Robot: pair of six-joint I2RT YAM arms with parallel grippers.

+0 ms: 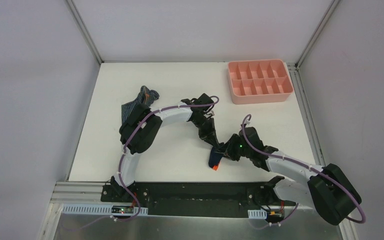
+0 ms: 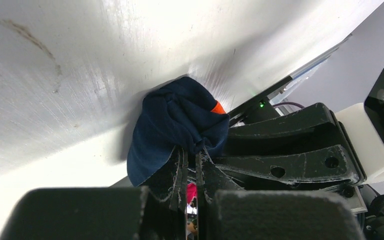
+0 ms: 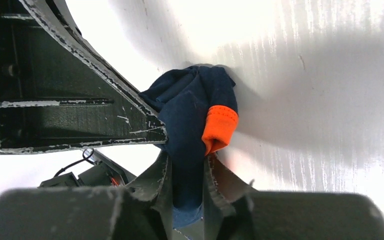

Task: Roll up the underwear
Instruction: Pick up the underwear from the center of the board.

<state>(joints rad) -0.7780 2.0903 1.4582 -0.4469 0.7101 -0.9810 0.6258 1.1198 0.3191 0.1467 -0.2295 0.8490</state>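
Note:
The navy underwear [image 1: 214,161] with orange trim lies bunched in a small roll near the table's front middle. Both grippers meet at it. My left gripper [image 1: 213,142] comes from the back and is shut on a fold of the navy underwear [image 2: 175,120], pinched at its fingertips [image 2: 182,160]. My right gripper [image 3: 185,165] is shut on the navy underwear [image 3: 190,105], with dark cloth filling the gap between its fingers and the orange trim [image 3: 220,127] just beyond them. The striped underwear [image 1: 139,99] lies crumpled at the back left, partly hidden by the left arm.
A pink compartment tray [image 1: 260,96] stands at the back right corner. The left arm's elbow [image 1: 139,132] hangs over the left half of the table. Walls close the table at the back and both sides.

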